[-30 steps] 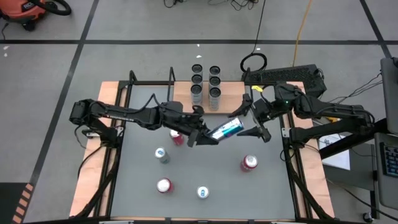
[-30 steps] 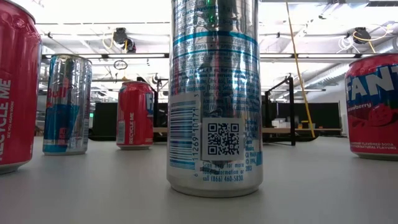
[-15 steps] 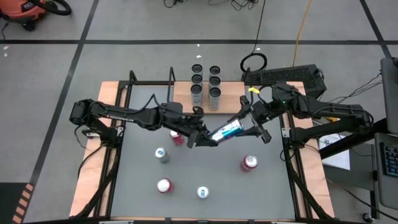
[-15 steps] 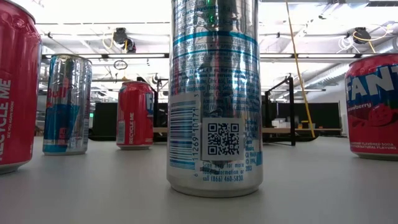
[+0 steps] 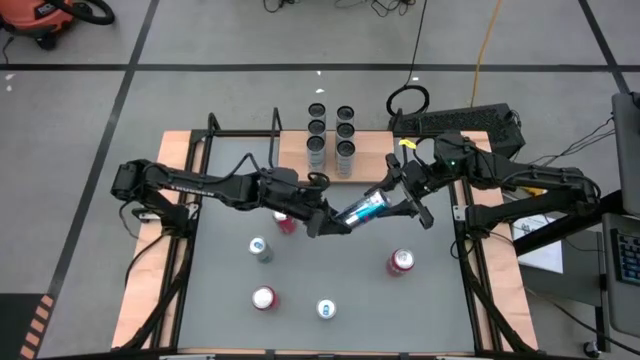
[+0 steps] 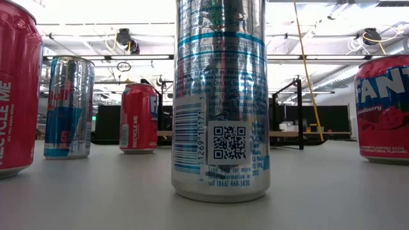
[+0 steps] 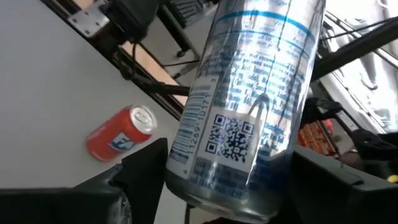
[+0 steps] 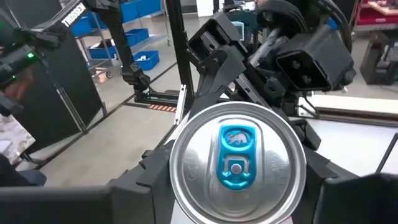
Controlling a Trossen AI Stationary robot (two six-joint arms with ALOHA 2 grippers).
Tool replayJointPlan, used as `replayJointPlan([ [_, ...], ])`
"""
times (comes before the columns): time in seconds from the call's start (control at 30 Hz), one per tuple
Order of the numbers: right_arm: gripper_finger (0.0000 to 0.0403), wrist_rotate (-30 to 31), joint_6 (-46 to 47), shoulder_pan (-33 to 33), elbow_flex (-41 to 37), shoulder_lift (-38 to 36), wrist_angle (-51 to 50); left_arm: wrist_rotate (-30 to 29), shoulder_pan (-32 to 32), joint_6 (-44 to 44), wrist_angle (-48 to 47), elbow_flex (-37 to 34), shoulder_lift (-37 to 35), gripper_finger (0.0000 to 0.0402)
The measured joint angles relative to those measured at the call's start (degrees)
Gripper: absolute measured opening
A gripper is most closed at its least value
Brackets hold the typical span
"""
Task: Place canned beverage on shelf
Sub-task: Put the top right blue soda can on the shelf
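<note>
High view: right tool (image 5: 397, 203) clamps the silver-blue can (image 5: 364, 210) in mid-air; left tool (image 5: 322, 222) seemingly loosened around its base.

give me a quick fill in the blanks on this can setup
The shelf holds ___ cans. The tabletop bears ___ upright cans. The right gripper grips the tilted can, lifted off the table, its other end at the left gripper; this can is silver and ___.

Missing words: six; five; blue
</note>
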Motion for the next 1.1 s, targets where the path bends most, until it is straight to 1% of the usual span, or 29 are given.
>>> replayJointPlan([
  [0.17,0.019,0.26,1.02,0.0,0.0,-0.26,-1.27,-1.73,-0.04,-0.46,-0.11,0.0,0.0,0.032],
  [0.27,0.019,1.73,1.05,0.04,0.0,-1.11,-3.31,-2.61,0.06,-0.94,-0.11,0.0,0.02,0.0327],
  [0.33,0.0188,1.77,1.07,-0.18,0.0,-1.78,-4.56,-3.21,0.11,-1.02,-0.11,0.0,0.02,0.0329],
  [0.47,0.0189,1.93,3.36,-0.55,0.0,-3.38,-8.23,-6.56,0.24,-1.04,0.61,0.0,0.02,0.0329],
  [0.67,0.0188,5.66,8.57,-0.59,0.02,-5.26,-13.24,-10.92,0.24,0.18,4.3,0.0,0.02,0.033],
  [0.73,0.0188,7.81,11.18,-0.65,0.02,-5.83,-13.72,-12.03,0.2,1.12,5.79,0.0,0.02,0.033],
  [0.8,0.0188,8.37,12.85,-0.86,0.09,-6.18,-13.62,-13.09,0.2,1.96,7.34,0.0,0.02,0.0329],
  [0.9,0.019,10.65,14.17,-1.19,2.78,-5.84,-17.23,-13.21,0.2,2.29,8.8,0.07,0.02,0.0329],
  [1.1,0.0189,15.86,11.09,-2.92,13.75,-2.06,-29.94,-10.82,0.03,7.69,8.92,2.99,0.02,0.0329],
])
